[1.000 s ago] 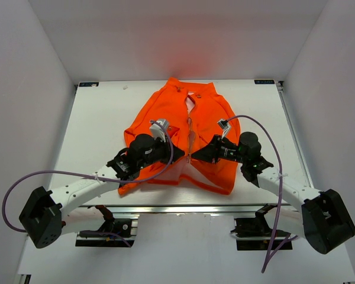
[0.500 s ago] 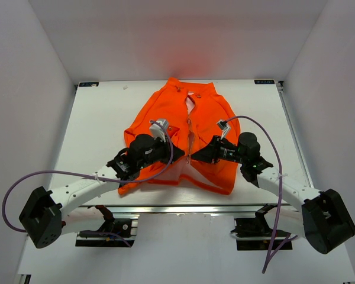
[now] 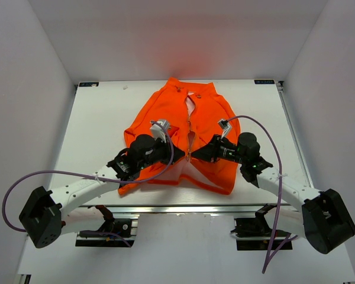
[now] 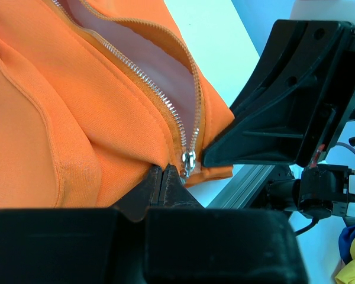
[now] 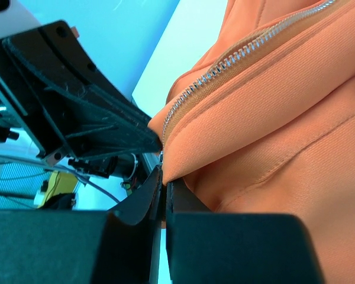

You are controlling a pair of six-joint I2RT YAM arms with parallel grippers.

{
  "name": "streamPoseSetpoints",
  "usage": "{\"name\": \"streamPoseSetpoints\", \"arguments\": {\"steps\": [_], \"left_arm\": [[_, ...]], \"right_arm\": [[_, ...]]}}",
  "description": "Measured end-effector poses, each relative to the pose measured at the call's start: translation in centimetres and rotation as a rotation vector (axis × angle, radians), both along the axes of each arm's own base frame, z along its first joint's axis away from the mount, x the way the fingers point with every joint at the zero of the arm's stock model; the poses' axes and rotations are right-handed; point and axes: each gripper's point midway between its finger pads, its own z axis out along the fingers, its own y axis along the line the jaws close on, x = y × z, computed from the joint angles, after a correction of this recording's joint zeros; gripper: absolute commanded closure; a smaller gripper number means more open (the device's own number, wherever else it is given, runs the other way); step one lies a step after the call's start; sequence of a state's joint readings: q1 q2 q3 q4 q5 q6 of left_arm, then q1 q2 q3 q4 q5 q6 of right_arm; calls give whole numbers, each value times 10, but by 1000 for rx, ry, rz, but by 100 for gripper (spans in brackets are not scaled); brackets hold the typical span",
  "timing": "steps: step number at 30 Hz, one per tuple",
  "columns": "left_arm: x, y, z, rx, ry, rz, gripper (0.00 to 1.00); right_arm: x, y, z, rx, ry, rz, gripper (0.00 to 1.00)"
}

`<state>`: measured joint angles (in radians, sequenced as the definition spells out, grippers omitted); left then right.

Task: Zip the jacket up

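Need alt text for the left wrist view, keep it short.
Close-up: the left gripper has its jaws shut on the hem of the orange jacket, beside the zipper slider at the bottom of the open zipper. The right gripper meets the same spot from the right, with the white table behind.

The jacket (image 4: 59, 100) is matt orange cloth with a fine ribbed weave, and its zipper (image 4: 165, 105) has shiny metal teeth. The right gripper (image 5: 164, 178) looks like matt black plastic, and the table (image 3: 100, 118) is smooth and white.
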<state>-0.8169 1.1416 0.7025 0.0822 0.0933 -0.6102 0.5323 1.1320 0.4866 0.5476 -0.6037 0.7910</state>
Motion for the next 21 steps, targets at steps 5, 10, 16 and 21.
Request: {"name": "streamPoseSetpoints", "arguments": {"steps": [5, 10, 16, 21], "left_arm": [[-2, -1, 0, 1, -1, -6, 100], [-3, -2, 0, 2, 0, -15, 100], [-8, -3, -3, 8, 11, -43, 100], [-15, -3, -6, 20, 24, -76, 100]], "right_arm": [[4, -1, 1, 6, 10, -25, 100], [4, 1, 8, 31, -2, -20, 100], [-1, 5, 14, 53, -35, 32, 100], [-6, 5, 11, 39, -66, 63, 100]]}}
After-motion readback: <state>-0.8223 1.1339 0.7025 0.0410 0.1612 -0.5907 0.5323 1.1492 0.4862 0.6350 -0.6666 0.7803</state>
